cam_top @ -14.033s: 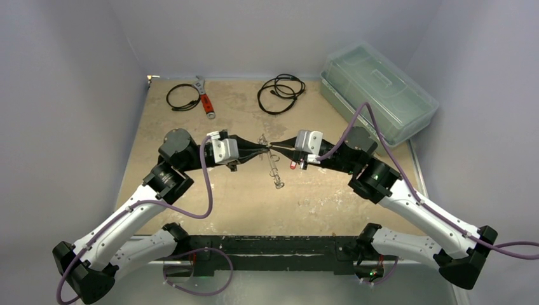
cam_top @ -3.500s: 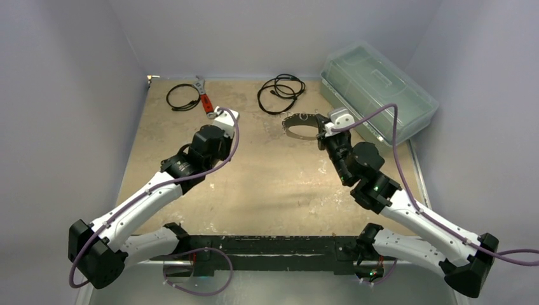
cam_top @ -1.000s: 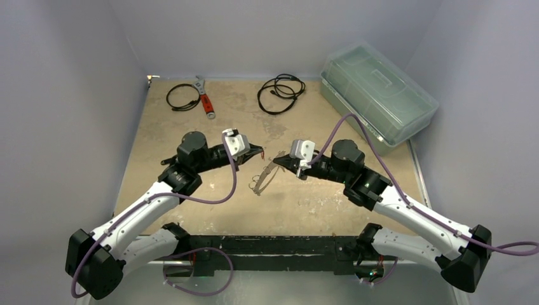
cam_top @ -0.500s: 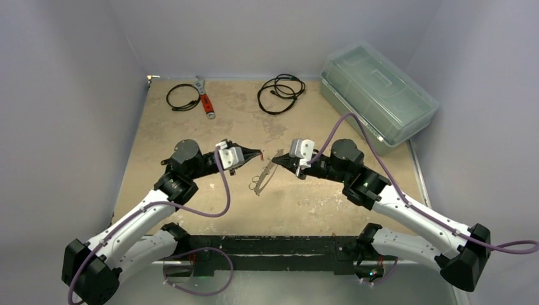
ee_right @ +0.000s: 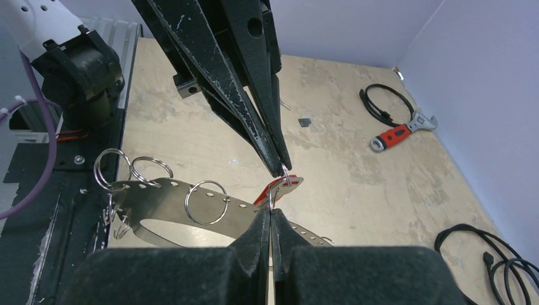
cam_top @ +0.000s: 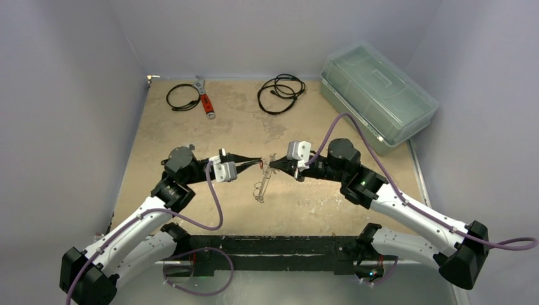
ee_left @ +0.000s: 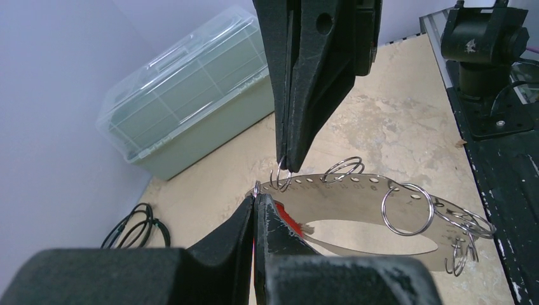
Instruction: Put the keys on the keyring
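Observation:
The keyring [cam_top: 260,187] is a flat perforated grey metal band bent into a loop, carrying several split rings. It shows in the left wrist view [ee_left: 375,189] and the right wrist view [ee_right: 162,189]. My right gripper [cam_top: 272,165] [ee_right: 271,213] is shut on a small split ring at the band's end and holds the band above the table. My left gripper [cam_top: 259,162] [ee_left: 257,199] is shut on the small ring of the red key [ee_right: 269,189] [ee_left: 290,223]. The two tips nearly touch. The blue and dark keys are not visible.
A red-handled wrench [cam_top: 205,100] and two black coiled cables [cam_top: 183,96] [cam_top: 280,93] lie at the back. A clear plastic box [cam_top: 378,92] stands at the back right. The black base rail [cam_top: 273,244] runs along the near edge.
Both grippers have closed in on each other at the table's middle. The left one moved right with the red key until its tip meets the right one's, and the band hangs below them.

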### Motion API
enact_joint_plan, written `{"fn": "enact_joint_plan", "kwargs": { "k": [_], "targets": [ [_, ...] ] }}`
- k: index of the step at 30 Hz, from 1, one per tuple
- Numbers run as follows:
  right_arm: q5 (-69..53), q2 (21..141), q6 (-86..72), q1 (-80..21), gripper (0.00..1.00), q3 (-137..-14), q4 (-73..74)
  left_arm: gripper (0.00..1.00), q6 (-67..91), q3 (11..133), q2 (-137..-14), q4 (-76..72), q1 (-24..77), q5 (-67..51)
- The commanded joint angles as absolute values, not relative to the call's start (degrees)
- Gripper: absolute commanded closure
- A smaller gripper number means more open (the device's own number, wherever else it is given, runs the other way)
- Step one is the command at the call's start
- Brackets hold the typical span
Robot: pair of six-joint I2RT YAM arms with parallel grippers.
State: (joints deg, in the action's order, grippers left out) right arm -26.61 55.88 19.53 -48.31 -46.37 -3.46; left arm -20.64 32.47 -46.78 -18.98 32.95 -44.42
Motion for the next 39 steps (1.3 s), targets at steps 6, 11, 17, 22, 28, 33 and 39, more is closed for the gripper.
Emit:
{"fn": "enact_joint_plan", "kwargs": {
  "k": [6, 11, 17, 22, 28, 33, 39],
  "targets": [
    [-28.0, 56.1, 19.6, -48.1, 1.00, -48.7, -5.4, 1.00, -21.5, 32.3, -46.5, -21.9, 32.9, -47.6],
    [-28.1, 56.3, 19.6, -48.1, 1.00, -48.7, -5.2, 1.00, -21.3, 32.3, -46.8, -22.2, 33.1, -49.1],
    [-28.5, 56.5, 19.6, -48.1, 1.00, -49.0, -4.9, 1.00, -21.3, 32.3, -47.2, -22.1, 33.3, -50.1],
    [-28.9, 56.8, 19.5, -48.1, 1.00, -49.0, -4.6, 1.00, -21.6, 32.3, -47.4, -21.9, 33.7, -51.0],
    [-28.4, 56.8, 19.5, -48.1, 1.00, -49.0, -4.4, 1.00, -22.9, 32.5, -47.7, -20.5, 34.1, -51.8],
    [-28.2, 56.4, 19.5, -48.1, 1.00, -49.1, -4.2, 1.00, -23.8, 32.7, -47.7, -19.2, 34.5, -51.9],
    [-27.9, 56.1, 19.6, -48.1, 1.00, -49.3, -3.7, 1.00, -23.9, 33.0, -47.9, -18.3, 34.5, -51.9]
  ]
}}
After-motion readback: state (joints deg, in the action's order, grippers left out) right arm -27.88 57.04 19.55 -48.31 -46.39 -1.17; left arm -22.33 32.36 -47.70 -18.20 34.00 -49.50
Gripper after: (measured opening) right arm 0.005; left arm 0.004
